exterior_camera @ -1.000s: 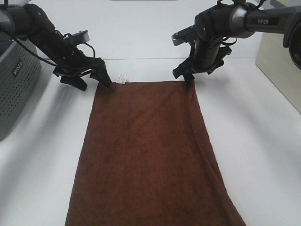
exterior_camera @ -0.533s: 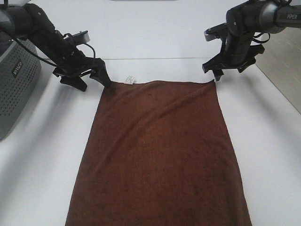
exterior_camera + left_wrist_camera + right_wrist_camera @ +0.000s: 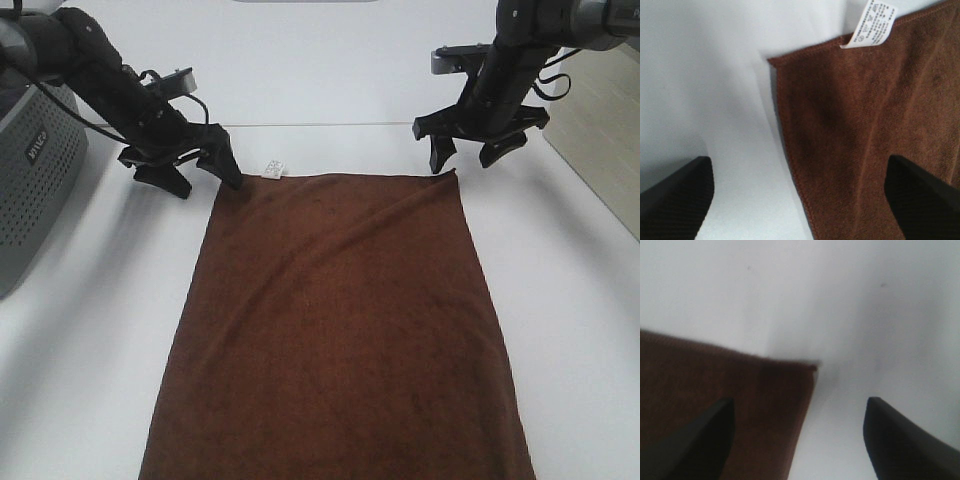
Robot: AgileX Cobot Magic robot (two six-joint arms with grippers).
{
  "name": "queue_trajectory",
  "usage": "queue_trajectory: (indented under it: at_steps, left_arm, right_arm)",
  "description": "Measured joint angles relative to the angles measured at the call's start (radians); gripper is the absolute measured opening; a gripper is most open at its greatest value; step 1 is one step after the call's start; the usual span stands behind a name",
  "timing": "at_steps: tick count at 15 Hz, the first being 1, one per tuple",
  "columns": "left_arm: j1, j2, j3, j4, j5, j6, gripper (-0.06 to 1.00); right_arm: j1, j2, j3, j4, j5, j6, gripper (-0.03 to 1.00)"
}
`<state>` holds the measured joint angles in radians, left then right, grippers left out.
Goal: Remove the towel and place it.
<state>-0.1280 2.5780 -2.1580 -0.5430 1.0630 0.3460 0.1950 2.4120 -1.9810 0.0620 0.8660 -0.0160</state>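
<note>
Splayed fingers (image 3: 226,168) astride both towel (image 3: 340,320) corners

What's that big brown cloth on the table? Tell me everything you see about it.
The towel is a large dark brown rectangle of soft-looking terry cloth. It lies spread flat on the white table, faintly creased near the far edge, its near end running out of the picture. A small white printed tag sticks out at the far short edge. The left pincer and right pincer stand open over its far corners, gripping nothing.

The towel (image 3: 340,330) lies on the table (image 3: 565,300), its tag (image 3: 273,168) at the far edge; a vented crate (image 3: 38,185) stands left.
</note>
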Motion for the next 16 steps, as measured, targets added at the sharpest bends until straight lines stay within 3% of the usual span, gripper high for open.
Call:
queue_trajectory:
  at_steps: [3, 9, 14, 16]
  left_arm:
    - [-0.045, -0.001, -0.004, 0.076, -0.018, -0.046, 0.86]
    - [-0.087, -0.001, -0.004, 0.139, -0.078, -0.132, 0.85]
    - [-0.087, -0.001, -0.005, 0.140, -0.078, -0.147, 0.85]
    - [-0.087, -0.001, -0.005, 0.140, -0.080, -0.150, 0.85]
  right_arm:
    - [0.000, 0.000, 0.000, 0.023, 0.076, -0.031, 0.70]
    - [-0.010, 0.000, 0.000, 0.031, 0.073, -0.027, 0.70]
    - [-0.161, 0.000, 0.019, 0.438, 0.069, -0.277, 0.69]
    - [-0.172, 0.004, 0.026, 0.444, 0.073, -0.327, 0.76]
